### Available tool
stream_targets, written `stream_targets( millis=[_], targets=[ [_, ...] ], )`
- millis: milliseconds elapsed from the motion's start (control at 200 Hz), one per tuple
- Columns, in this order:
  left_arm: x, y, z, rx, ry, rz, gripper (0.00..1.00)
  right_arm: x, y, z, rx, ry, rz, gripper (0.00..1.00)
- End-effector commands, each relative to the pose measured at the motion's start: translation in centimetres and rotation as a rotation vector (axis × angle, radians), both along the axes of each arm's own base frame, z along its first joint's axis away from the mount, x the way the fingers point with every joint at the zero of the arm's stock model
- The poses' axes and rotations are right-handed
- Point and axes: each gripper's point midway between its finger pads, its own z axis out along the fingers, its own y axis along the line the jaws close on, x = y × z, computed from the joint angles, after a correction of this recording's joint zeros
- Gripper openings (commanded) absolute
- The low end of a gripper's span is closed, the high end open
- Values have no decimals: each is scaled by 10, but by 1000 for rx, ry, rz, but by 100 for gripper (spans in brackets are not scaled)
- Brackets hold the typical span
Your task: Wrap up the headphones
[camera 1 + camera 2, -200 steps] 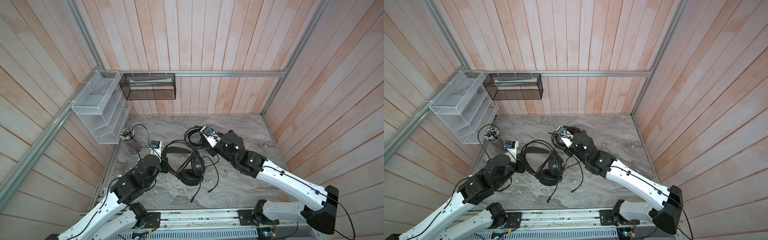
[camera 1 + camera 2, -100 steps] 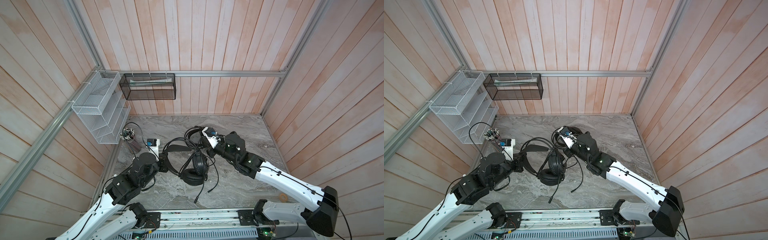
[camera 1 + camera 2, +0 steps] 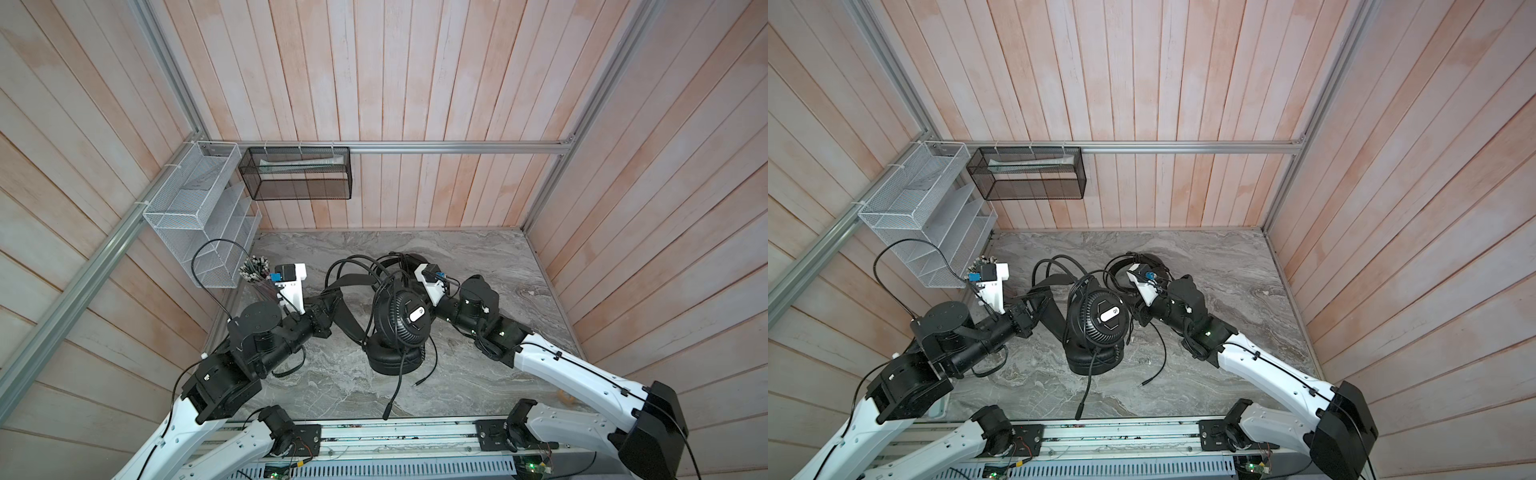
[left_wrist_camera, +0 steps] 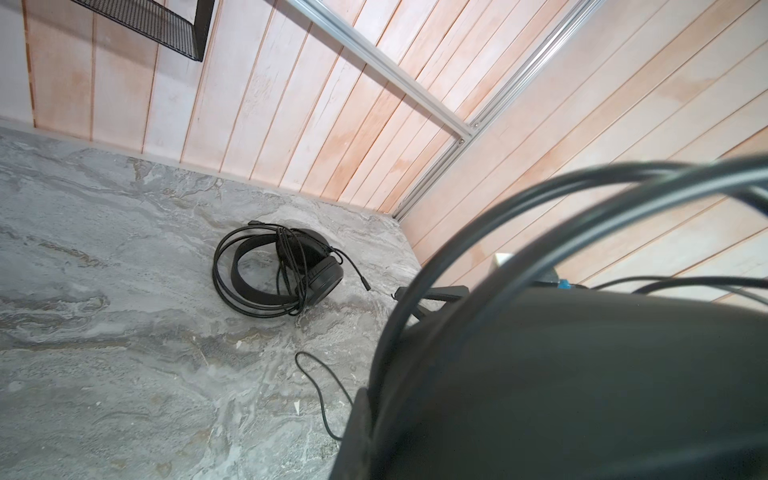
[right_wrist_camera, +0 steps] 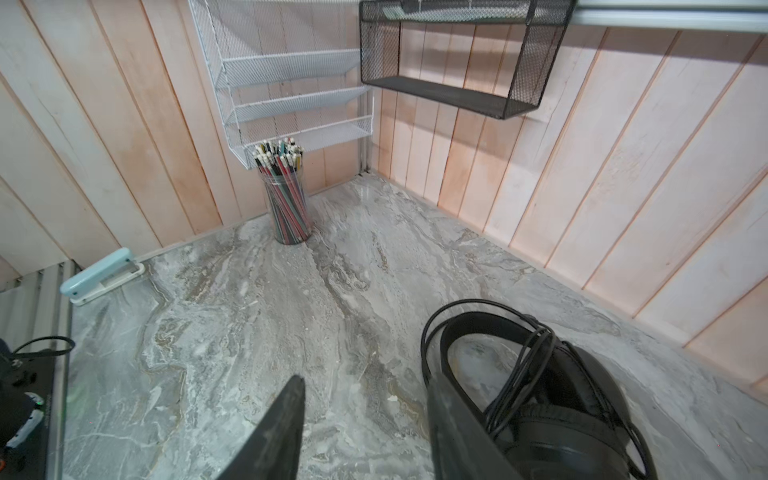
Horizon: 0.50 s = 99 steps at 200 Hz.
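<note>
- The near headset [image 3: 409, 318] is held in the air above the middle of the table [image 3: 478, 257] with its cups stacked: the lower one hangs above the grey marbled top, and the upper one is tilted with its outer face toward the top cameras
- Its wide headband arcs from the cups toward the left, so the long axis runs left to right in both top views, and loose cable loops rise over the band
- The left gripper [image 3: 330, 305] is clamped on that headband
- A white oval label [image 3: 1109, 316] on the upper cup bears a small dark mark, too small to read
- A thicker black stalk [image 3: 392, 386] points from the cups toward the table's front edge, and a thin cable's plug [image 3: 415, 385] lies near it
- The far headset [image 4: 320, 270] lies flat near the back, its cable coiled around band and cups
- The right gripper [image 5: 365, 382] has its jaws apart with bare table between them, and in the right wrist view one finger overlaps the far headset
</note>
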Motion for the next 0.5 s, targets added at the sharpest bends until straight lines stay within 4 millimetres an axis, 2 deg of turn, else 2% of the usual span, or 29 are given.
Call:
stream_targets(
  millis=[0,340,490],
  targets=[
    [-6,-1,46,-174,-50,-19,0,-5,-3,15,126,10,50,55],
    [6,-1,79,-262,-78,20,0,-20,4,-24,222,122,143,60],
    [16,-1,89,-289,-80,47,0,-39,18,-55,227,197,185,62]
  ],
)
